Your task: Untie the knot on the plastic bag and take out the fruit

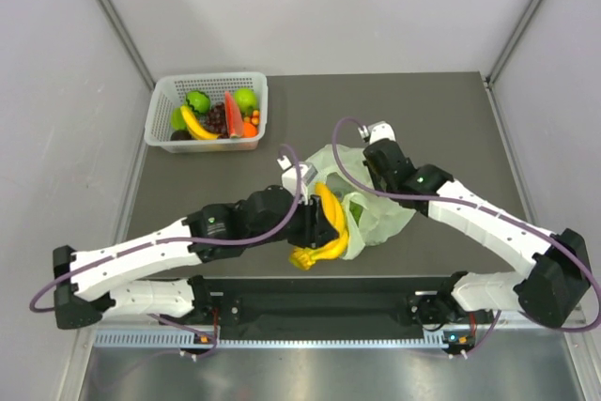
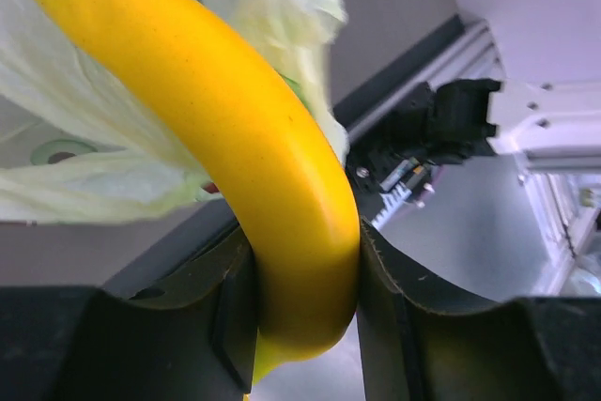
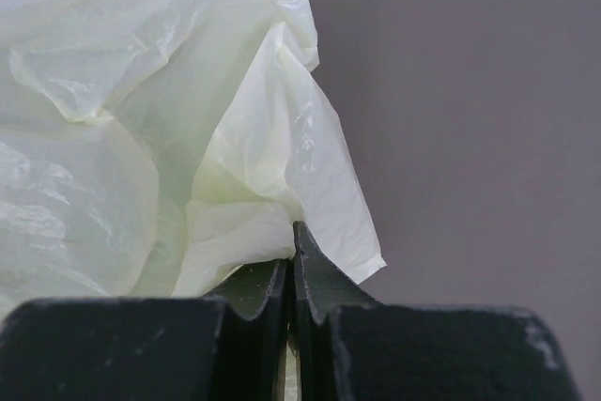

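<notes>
Pinching the crumpled plastic bag (image 1: 380, 218), lying near mid-table, by its far-right edge in the right gripper's (image 3: 291, 269) fully closed jaws. Clamping the banana bunch (image 1: 315, 255) at the bag's near-left side in the left gripper's (image 2: 305, 307) part-open jaws. Advising drawing it out slowly toward the near left, anchoring the film against snagging.

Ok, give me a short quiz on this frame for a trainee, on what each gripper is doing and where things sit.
1. True or false: the left gripper is shut on the yellow banana bunch.
2. What does the right gripper pinch? A the plastic bag; B the banana bunch; C nothing.
3. Seen from the arms, in which corner of the table does the white lattice basket stand?
Key: 1 true; 2 A; 3 the far left corner.
</notes>
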`<state>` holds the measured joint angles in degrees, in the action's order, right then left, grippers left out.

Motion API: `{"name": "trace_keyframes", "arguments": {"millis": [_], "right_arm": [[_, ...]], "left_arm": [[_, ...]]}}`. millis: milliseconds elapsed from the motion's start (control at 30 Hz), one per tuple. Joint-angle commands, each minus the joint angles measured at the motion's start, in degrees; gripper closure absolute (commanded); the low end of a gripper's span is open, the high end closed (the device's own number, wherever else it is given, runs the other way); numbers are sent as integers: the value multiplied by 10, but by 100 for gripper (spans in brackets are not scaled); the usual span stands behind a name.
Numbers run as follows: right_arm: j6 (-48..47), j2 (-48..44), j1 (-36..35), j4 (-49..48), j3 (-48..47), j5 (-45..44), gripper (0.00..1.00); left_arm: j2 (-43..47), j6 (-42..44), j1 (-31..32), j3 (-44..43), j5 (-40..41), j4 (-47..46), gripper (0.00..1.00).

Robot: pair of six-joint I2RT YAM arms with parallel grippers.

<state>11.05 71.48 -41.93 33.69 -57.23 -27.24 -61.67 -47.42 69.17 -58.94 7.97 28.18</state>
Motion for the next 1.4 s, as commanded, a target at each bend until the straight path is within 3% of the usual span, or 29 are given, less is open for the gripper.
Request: {"name": "trace_keyframes", "arguments": {"millis": [0, 67, 200, 333, 433, 533, 633, 667, 767, 867, 1067, 1367], "right_arm": [[1, 1, 12, -37, -31, -21, 100], [1, 0, 13, -38, -30, -22, 100], [-6, -19, 13, -38, -17, -11, 100], [-16, -49, 13, -25, 1, -1, 100], [-19, -81, 13, -14, 14, 8, 100], [-23, -115, 13, -3, 22, 25, 100], [-28, -146, 13, 10, 21, 58, 100], [-30, -154, 13, 14, 22, 81, 100], [-28, -185, 12, 30, 25, 132, 100], [-26, -211, 8, 44, 34, 169, 100], [-22, -219, -3, 64, 43, 180, 100], [-33, -217, -10, 75, 36, 191, 99]], "left_arm": [[61, 7, 3, -29, -54, 20, 100], [81, 21, 3, -36, -38, 20, 100], [130, 54, 3, -35, 88, 24, 100], [128, 115, 3, -17, 305, -6, 100], [120, 170, -20, -7, 385, -66, 100], [104, 221, -111, -8, 353, -116, 100], [60, 247, -240, -29, 276, -150, 100], [26, 246, -312, -35, 212, -163, 100], [-55, 246, -428, -63, 131, -190, 100], [-144, 267, -492, -102, 55, -236, 100], [-289, 318, -523, -211, -22, -306, 100], [-476, 322, -556, -393, -5, -227, 100]]}}
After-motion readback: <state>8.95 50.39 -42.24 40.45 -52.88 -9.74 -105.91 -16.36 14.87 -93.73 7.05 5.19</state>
